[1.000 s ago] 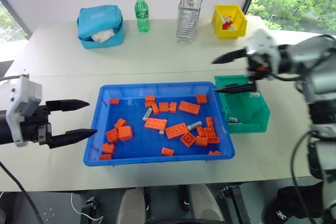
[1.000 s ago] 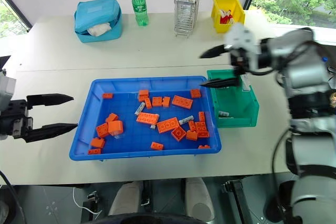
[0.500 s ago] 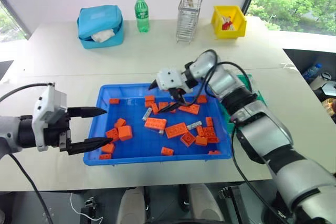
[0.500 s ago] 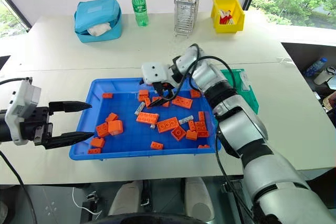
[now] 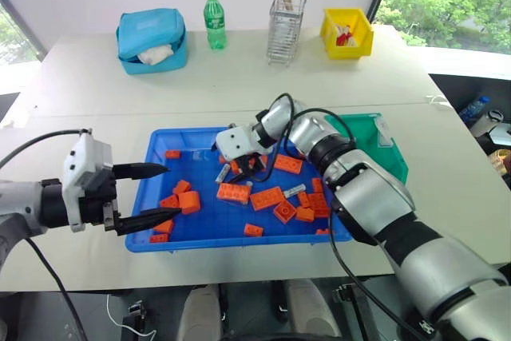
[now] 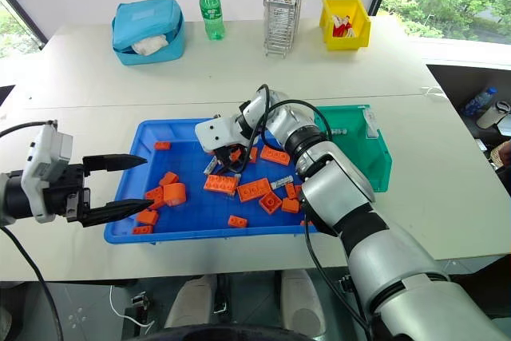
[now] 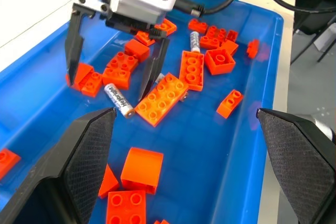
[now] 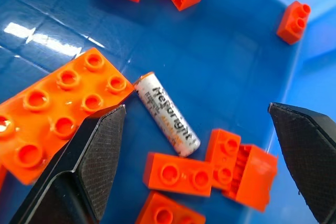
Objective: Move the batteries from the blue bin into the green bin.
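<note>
The blue bin [image 5: 239, 243] lies in the middle of the table, holding orange bricks and batteries. My right gripper [image 5: 243, 169] hangs low inside it, open, its fingers [image 7: 150, 72] astride one battery [image 8: 168, 114] that lies flat on the floor next to a long brick. A second battery [image 5: 295, 190] rests further right among the bricks. The green bin [image 5: 385, 146] stands against the blue bin's right end, partly behind my right arm. My left gripper [image 5: 170, 191] is open and holds nothing, its tips over the blue bin's left rim.
Orange bricks [image 5: 269, 197] are scattered across the blue bin's floor. Along the back of the table stand a teal pouch [image 5: 152, 37], a green bottle [image 5: 214, 17], a wire holder [image 5: 287, 21] and a yellow bin [image 5: 347, 31].
My right arm swung left from above the green bin and dropped into the blue bin, ending over a battery. The left gripper edged right towards the blue bin's rim.
</note>
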You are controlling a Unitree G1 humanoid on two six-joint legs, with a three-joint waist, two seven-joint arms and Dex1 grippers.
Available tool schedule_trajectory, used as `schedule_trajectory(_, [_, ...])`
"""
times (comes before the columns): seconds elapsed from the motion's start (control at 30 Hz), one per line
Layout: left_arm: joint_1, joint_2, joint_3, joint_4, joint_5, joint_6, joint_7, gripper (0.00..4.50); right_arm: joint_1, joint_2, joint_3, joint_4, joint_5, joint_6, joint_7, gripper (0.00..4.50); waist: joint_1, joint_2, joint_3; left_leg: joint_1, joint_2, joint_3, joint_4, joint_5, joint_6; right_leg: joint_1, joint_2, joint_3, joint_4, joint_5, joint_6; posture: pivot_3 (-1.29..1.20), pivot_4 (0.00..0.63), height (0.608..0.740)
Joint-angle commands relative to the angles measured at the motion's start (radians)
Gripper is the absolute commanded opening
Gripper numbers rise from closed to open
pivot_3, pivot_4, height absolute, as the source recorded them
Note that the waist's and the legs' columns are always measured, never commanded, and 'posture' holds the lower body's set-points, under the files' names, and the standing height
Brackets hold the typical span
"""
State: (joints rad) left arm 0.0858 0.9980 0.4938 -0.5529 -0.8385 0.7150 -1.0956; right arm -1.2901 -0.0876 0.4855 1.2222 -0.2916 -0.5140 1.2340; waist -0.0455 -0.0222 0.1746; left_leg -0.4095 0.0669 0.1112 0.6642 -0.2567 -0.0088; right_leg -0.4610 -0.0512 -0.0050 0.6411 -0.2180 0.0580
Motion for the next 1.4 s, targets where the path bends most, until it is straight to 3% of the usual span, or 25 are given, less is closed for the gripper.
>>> schedule_trajectory(0.03, [0.001, -0.001, 0.044, -0.022, -0.023, -0.004, 0.011, 4.50, -0.037, 0.016, -0.004, 0.005, -0.018, -0.046, 0.007, 4.46, 0.000, 0.000, 0.000, 0.000, 0.000, 0.000, 0.000, 0.000, 0.000, 0.000, 0.000, 0.000, 0.000, 0.000, 0.000, 0.00, 0.150, 0.736])
schedule_trajectory(0.1, [-0.001, 0.000, 0.047, -0.022, -0.025, -0.005, 0.018, 4.50, -0.031, 0.019, 0.001, 0.008, -0.029, -0.072, 0.023, 4.46, 0.000, 0.000, 0.000, 0.000, 0.000, 0.000, 0.000, 0.000, 0.000, 0.000, 0.000, 0.000, 0.000, 0.000, 0.000, 0.00, 0.150, 0.736])
schedule_trajectory(0.2, [-0.002, 0.000, 0.047, -0.022, -0.028, -0.006, 0.024, 4.50, -0.020, 0.026, -0.012, 0.012, -0.025, -0.078, 0.049, 3.60, 0.000, 0.000, 0.000, 0.000, 0.000, 0.000, 0.000, 0.000, 0.000, 0.000, 0.000, 0.000, 0.001, 0.000, 0.000, 0.00, 0.150, 0.736])
schedule_trajectory(0.4, [-0.010, 0.002, 0.037, -0.012, -0.027, -0.013, 0.030, 4.50, 0.002, 0.028, -0.014, 0.007, -0.026, -0.087, 0.096, 0.40, 0.000, 0.000, 0.000, 0.001, 0.000, -0.001, 0.000, 0.000, 0.000, 0.000, 0.000, 0.000, 0.003, 0.000, -0.001, 0.00, 0.150, 0.736])
schedule_trajectory(0.43, [-0.015, 0.003, 0.033, -0.009, -0.026, -0.014, 0.031, 4.50, 0.005, 0.031, -0.018, 0.005, -0.022, -0.077, 0.105, 0.05, 0.000, 0.000, 0.000, 0.001, 0.000, -0.001, 0.000, 0.000, -0.001, 0.000, 0.000, 0.000, 0.003, -0.001, -0.001, 0.00, 0.150, 0.736])
schedule_trajectory(0.77, [-0.071, 0.007, -0.020, 0.030, -0.005, -0.029, 0.021, 4.50, 0.005, 0.024, -0.051, -0.014, 0.012, -0.008, 0.171, 0.05, 0.000, 0.000, 0.000, 0.002, 0.000, -0.001, 0.000, 0.001, -0.001, 0.000, 0.000, -0.001, 0.005, -0.001, -0.002, 0.00, 0.150, 0.736])
schedule_trajectory(0.87, [-0.077, 0.005, -0.028, 0.032, 0.001, -0.033, 0.018, 4.50, -0.016, 0.026, -0.101, -0.034, 0.061, 0.066, 0.203, 0.94, 0.000, 0.000, 0.000, 0.002, 0.000, -0.001, 0.000, 0.001, -0.001, 0.000, 0.000, -0.001, 0.005, -0.001, -0.002, 0.00, 0.150, 0.736])
schedule_trajectory(1.0, [-0.080, 0.011, -0.032, 0.039, 0.003, -0.041, 0.011, 4.50, -0.047, 0.006, -0.136, -0.072, 0.066, 0.170, 0.139, 2.81, 0.000, 0.000, 0.000, 0.001, 0.000, -0.001, 0.000, 0.001, -0.001, -0.001, 0.000, -0.001, 0.005, -0.001, -0.002, 0.00, 0.150, 0.736])
schedule_trajectory(1.2, [-0.082, 0.019, -0.034, 0.055, 0.008, -0.047, -0.008, 4.50, 0.004, -0.037, -0.126, -0.228, 0.076, 0.402, 0.183, 2.81, 0.001, 0.000, 0.000, 0.001, 0.000, -0.001, 0.000, 0.001, -0.001, -0.001, 0.000, -0.001, 0.005, -0.002, -0.003, 0.00, 0.150, 0.736])
schedule_trajectory(1.4, [-0.131, 0.010, -0.083, 0.052, 0.000, -0.042, -0.009, 4.50, 0.111, -0.050, -0.079, -0.391, 0.059, 0.473, 0.174, 2.81, 0.001, 0.000, 0.000, 0.001, 0.000, -0.001, 0.000, 0.001, -0.001, -0.001, 0.000, -0.001, 0.005, -0.002, -0.002, 0.00, 0.150, 0.736])
